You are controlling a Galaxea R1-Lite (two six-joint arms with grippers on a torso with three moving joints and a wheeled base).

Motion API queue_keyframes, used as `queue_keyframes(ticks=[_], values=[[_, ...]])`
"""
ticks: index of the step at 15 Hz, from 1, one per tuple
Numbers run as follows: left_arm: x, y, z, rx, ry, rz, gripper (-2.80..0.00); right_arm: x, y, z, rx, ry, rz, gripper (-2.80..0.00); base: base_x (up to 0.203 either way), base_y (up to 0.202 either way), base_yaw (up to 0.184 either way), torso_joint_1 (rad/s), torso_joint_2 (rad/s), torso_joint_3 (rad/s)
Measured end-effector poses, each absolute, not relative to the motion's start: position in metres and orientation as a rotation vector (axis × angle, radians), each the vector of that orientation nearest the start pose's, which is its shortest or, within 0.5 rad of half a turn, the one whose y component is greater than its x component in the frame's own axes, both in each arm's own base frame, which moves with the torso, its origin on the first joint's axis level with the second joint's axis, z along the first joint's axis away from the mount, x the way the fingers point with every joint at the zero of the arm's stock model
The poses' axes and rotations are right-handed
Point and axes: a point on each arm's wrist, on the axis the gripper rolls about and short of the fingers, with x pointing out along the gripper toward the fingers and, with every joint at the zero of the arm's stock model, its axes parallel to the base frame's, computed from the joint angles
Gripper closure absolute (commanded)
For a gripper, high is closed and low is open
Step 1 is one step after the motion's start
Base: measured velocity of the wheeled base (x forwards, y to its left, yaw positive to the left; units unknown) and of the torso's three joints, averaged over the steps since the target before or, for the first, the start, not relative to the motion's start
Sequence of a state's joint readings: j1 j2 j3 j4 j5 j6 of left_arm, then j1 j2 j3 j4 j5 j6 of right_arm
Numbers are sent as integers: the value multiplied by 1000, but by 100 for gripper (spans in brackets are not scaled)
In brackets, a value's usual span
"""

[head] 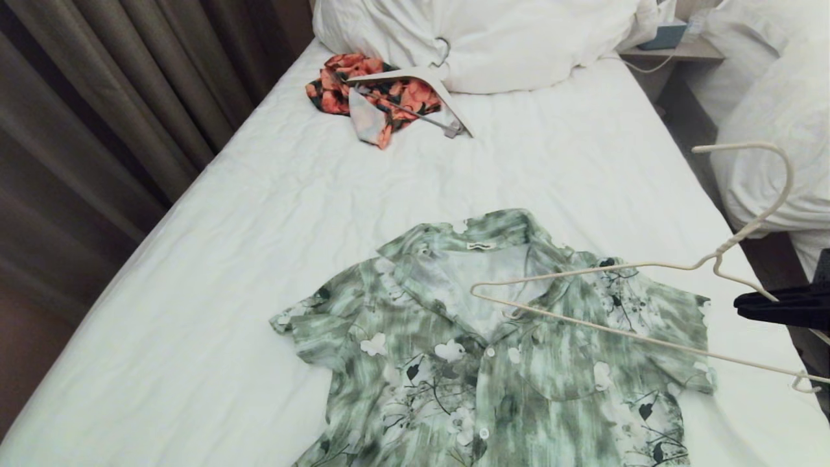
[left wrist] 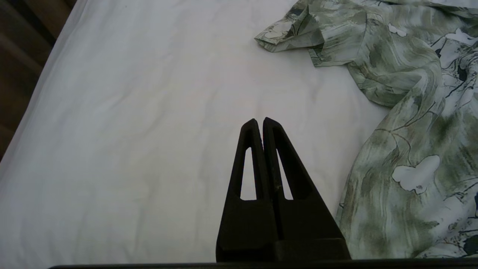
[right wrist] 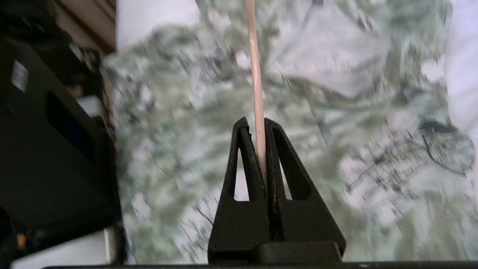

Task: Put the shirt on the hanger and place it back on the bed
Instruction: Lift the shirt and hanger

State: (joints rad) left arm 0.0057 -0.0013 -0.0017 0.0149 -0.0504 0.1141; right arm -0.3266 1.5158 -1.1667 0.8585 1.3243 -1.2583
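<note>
Where the head view looks down along the bed (head: pixel 259 214), the shirt (head: pixel 493 363) lies spread flat on the white sheet near the foot, collar toward the pillows, front buttoned and one short sleeve reaching out to the left. Above its right half hangs the hanger (head: pixel 648 305), lifted clear of the sheet and tilted, its far corner over the open collar and its curved hook rising toward the neighbouring bed. The right end effector (head: pixel 746 303) enters from the right edge as a dark shape, meeting the hanger's sloping arm just below the twisted neck. Farther up the bed, an orange-red floral garment (head: pixel 369 91) lies bunched beside a broad white hanger (head: pixel 421 81) resting against the pillow (head: pixel 493 39).

From the left wrist view, the left end effector (left wrist: pixel 260 121) hovers over bare sheet with its two fingers pressed together and nothing between them; the shirt's sleeve (left wrist: pixel 295 31) and side lie just beside it, not touching.

From the right wrist view, the right end effector (right wrist: pixel 254 123) is clamped on the hanger's thin cream wire (right wrist: pixel 254 74), which runs straight out between the fingers, with the blurred green print of the shirt (right wrist: pixel 336 157) spread underneath.
</note>
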Motion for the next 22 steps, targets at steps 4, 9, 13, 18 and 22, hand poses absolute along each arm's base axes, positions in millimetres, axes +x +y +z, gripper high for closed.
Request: queue_keyframes(ticks=[4,9,13,18,22], values=[[-23,-1,74,121,9,-46,0,179,-44,237,-83,63,1168,0,0,0,0,0,0,0],[-26,-2,98,120,-27,-80,0,160,-51,246,-83,29,1098,0,0,0,0,0,0,0],[1,-6,131,62,108,-252,0,156,-55,249,-74,12,1073,0,0,0,0,0,0,0],[89,-18,153,-67,336,-526,0,165,-59,244,-57,21,1078,0,0,0,0,0,0,0],[178,-57,150,-150,436,-628,0,181,-66,239,-86,3,1083,0,0,0,0,0,0,0]])
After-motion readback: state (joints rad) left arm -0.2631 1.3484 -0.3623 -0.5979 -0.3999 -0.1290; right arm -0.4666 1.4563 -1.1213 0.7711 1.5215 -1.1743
